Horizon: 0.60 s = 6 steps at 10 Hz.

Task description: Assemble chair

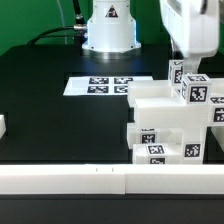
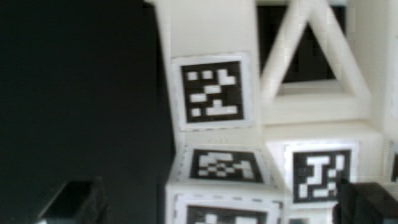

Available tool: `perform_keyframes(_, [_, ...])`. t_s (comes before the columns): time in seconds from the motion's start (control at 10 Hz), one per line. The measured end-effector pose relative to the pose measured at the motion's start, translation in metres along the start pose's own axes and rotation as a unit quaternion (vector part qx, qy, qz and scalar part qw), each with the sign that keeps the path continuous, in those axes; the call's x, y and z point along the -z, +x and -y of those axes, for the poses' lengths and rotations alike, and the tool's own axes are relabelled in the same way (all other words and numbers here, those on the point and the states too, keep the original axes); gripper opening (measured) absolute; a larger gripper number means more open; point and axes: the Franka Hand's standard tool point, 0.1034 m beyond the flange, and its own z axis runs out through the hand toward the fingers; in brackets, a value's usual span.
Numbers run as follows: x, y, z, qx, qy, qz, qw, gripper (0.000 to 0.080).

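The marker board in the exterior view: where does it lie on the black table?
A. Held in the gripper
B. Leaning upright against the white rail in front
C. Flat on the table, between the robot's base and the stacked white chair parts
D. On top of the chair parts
C: the marker board lies flat on the table, in front of the robot's base and behind the chair parts.

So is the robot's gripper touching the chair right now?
Cannot tell. In the exterior view the gripper overlaps the chair; the wrist view shows its fingertips beside the tagged piece, no clear contact or gap.
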Motion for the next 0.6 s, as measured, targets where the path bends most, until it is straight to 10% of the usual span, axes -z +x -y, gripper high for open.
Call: perform_keyframes(0.6, [0.0004,0.0023,-0.0011,0.285,-0.011,-0.013,0.958,0.0649])
